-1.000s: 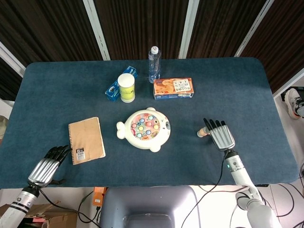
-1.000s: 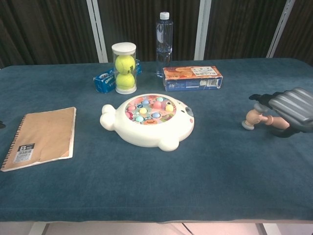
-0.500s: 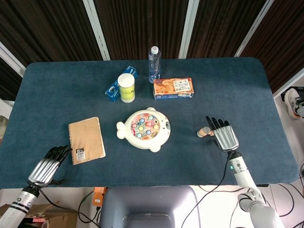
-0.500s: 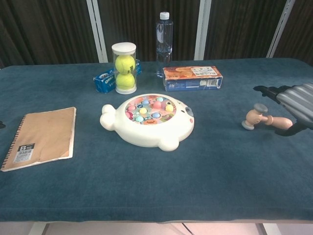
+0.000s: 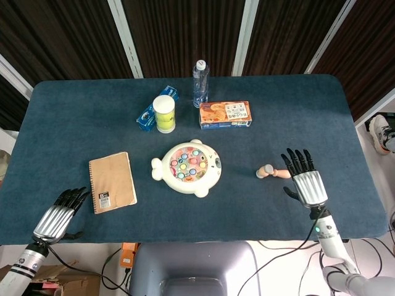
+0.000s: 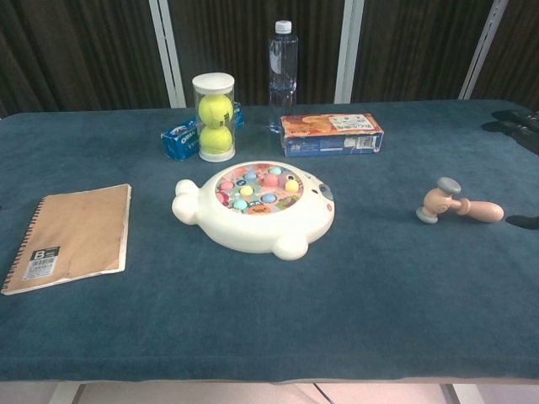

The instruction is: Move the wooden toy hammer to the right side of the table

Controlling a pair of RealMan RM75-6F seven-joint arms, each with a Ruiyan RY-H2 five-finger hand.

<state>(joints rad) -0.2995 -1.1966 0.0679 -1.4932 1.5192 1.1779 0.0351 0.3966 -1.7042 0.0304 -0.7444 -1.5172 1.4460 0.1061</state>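
The counter (image 5: 92,117), covered in dark blue cloth, fills both views, with broad bare cloth along its near edge and across its far right portion.

Near the middle lies the white fish-shaped toy board (image 5: 187,168) with coloured pegs on top. At about 9 o'clock from it, well apart, a tan spiral notebook (image 5: 112,181) lies flat toward the left edge. At about 1 o'clock from the board an orange carton (image 5: 225,115) lies on its side. At 11 o'clock stands a clear tube of tennis balls (image 5: 164,113) with a white lid, and a blue packet (image 5: 150,112) lies touching or just behind it; which, the views do not settle. A clear water bottle (image 5: 200,82) stands upright at 12 o'clock, near the far edge.

The right robot hand (image 5: 303,179) is over the near right part of the counter, fingers spread apart and pointing away from the robot, holding nothing. The left robot hand (image 5: 59,213) is at the near left edge, at 7 o'clock from the notebook; its fingers hold nothing, and they are straight and open.

The wooden toy hammer (image 5: 272,172) lies flat on the cloth at 3 o'clock from the fish board, well apart from it, head toward the board and handle pointing right. The right robot hand is just beside the handle end, not touching it. Bare cloth surrounds the hammer on all other sides, out to the right edge.
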